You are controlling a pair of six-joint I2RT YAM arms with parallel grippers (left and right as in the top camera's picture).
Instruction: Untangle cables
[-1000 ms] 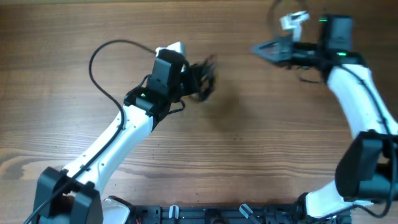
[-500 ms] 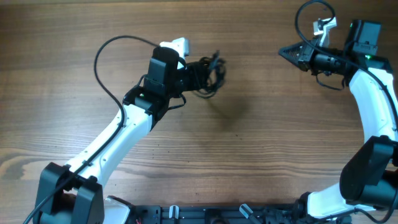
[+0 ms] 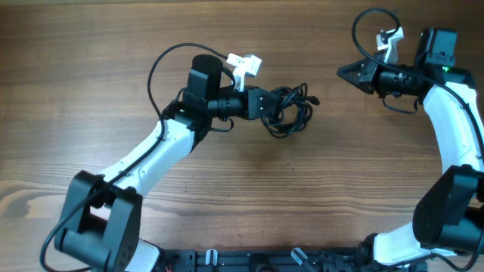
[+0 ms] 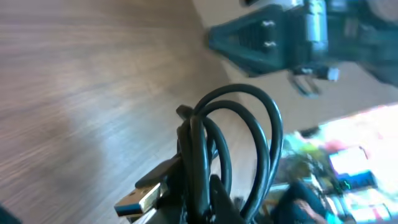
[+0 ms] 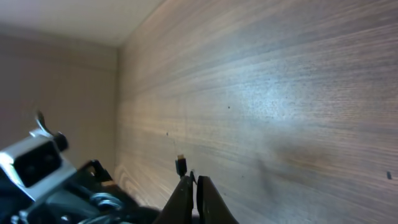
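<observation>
While the overhead view looks down on the brown wood-grain table [image 3: 91, 45], the left gripper [image 3: 265, 104] reaches rightward and is clamped on the tangled bundle of thin black cables [image 3: 291, 115], which sits just right of the table's middle with one small plug end sticking out toward the right. The bundle hangs above the wood. The right gripper [image 3: 342, 72] is a short way to the right of the bundle, pointing left with its fingers pressed together and nothing between them. From the left wrist, the cables [image 4: 245, 134] rise in several upright loops from the bottom of the frame, a flat silver-tipped plug [image 4: 138, 200] juts out low on the left, and the right gripper [image 4: 214, 38] shows blurred above. From the right wrist, the closed right gripper [image 5: 193, 183] points across bare table [image 5: 280, 93], with the cables [image 5: 102, 204] dim at the lower left.
</observation>
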